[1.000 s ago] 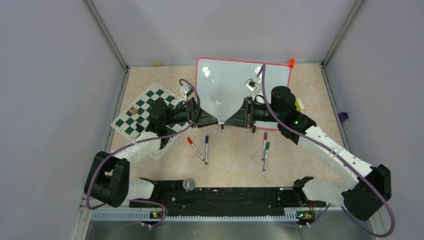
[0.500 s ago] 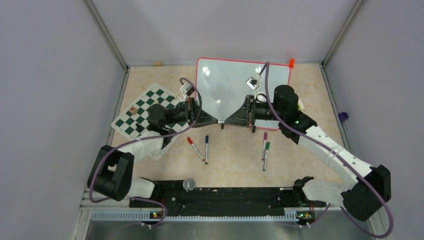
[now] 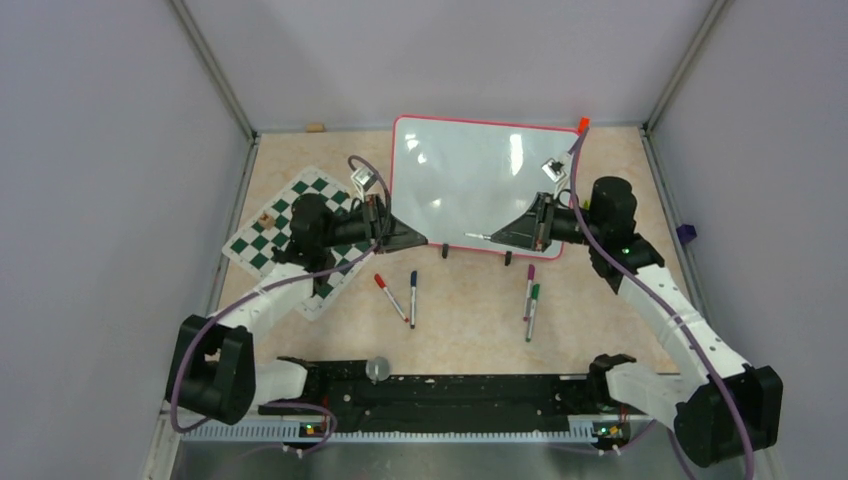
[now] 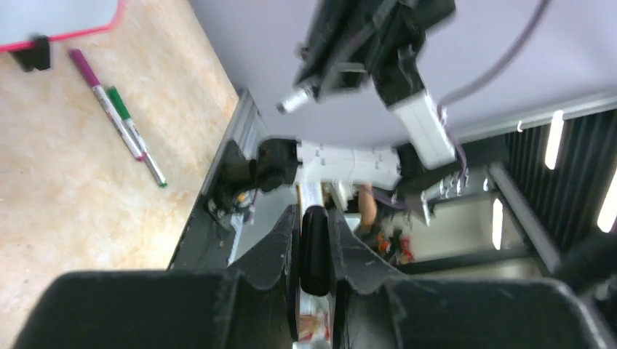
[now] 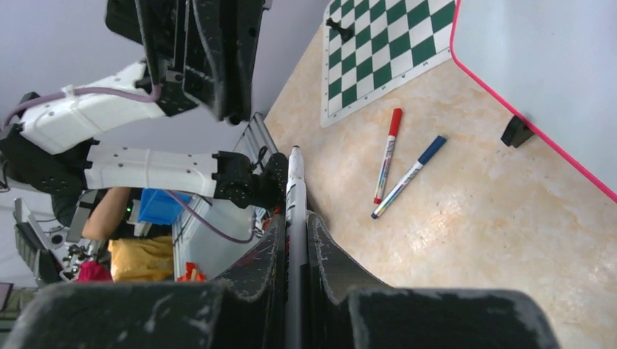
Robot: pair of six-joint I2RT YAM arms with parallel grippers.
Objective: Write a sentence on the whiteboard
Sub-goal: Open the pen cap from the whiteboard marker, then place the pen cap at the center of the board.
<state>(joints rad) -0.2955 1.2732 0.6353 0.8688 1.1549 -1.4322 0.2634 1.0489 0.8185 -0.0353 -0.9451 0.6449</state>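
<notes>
right hand (image 3: 500, 238) clamps white marker (image 5: 294, 196) at near edge of whiteboard (image 3: 470, 180). left hand (image 3: 422, 242) pinches black cap (image 4: 315, 251), hands apart above table (image 3: 460, 310).

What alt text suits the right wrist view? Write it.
The right tool grips a white marker. A red marker and a blue marker lie on the table near the chess mat and the whiteboard.

I see the whiteboard (image 3: 470, 180) at the bench's (image 3: 470, 335) back, the mat (image 3: 290, 225) left of it. Before it lie two pens (image 3: 413, 285) leftward, two more pens (image 3: 531, 295) rightward. My left claw (image 3: 422, 240), a cap (image 4: 315, 247) in it, is by its near-left corner. My right claw (image 3: 500, 237), a marker (image 3: 480, 237) in it, is over its near-right part.
</notes>
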